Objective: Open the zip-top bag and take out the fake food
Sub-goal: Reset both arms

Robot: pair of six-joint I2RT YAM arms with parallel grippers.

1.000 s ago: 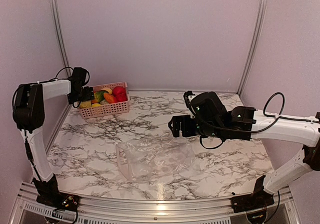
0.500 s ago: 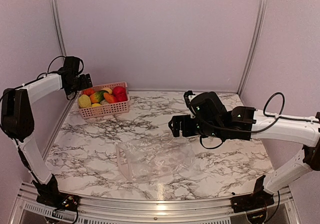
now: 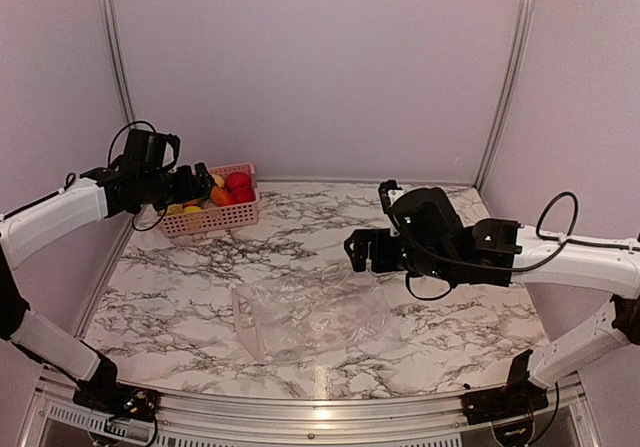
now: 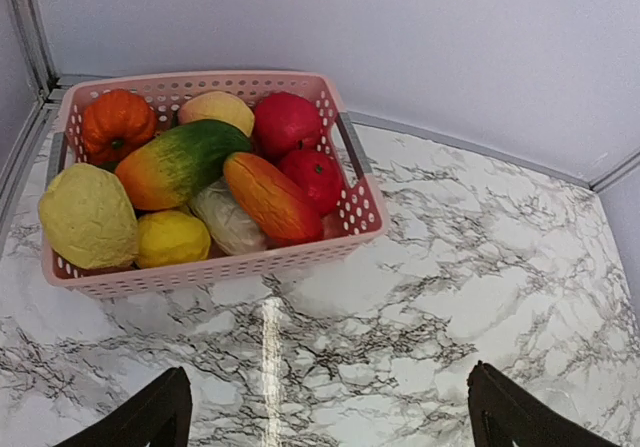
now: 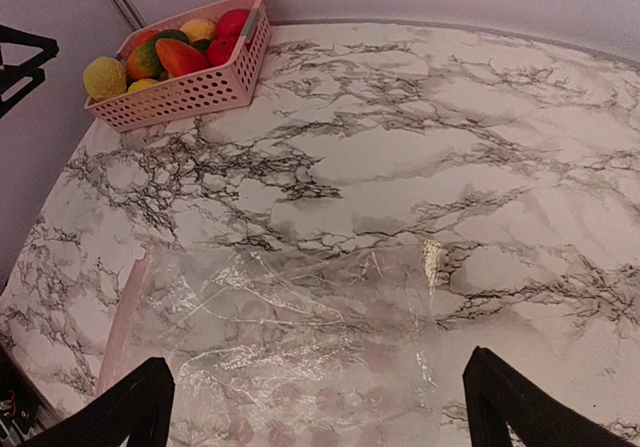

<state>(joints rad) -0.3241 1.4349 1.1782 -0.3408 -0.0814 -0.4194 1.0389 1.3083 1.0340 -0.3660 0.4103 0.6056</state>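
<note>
Clear bag (image 3: 310,319) lies flat on the table (image 3: 460,342), near my right gripper (image 3: 356,252). Toy food (image 4: 200,182) sits in the pink basket (image 4: 200,272), by my left gripper (image 3: 203,182). I see both grippers spread wide.

Our left arm (image 3: 60,212) stretches forward along the left side, forearm roughly level, and the left gripper (image 3: 203,181) is held high, jaws spread wide and empty. Our right arm (image 3: 570,262) reaches in from the right. The right gripper (image 3: 353,252) points left, tilted down, jaws wide and empty.
</note>
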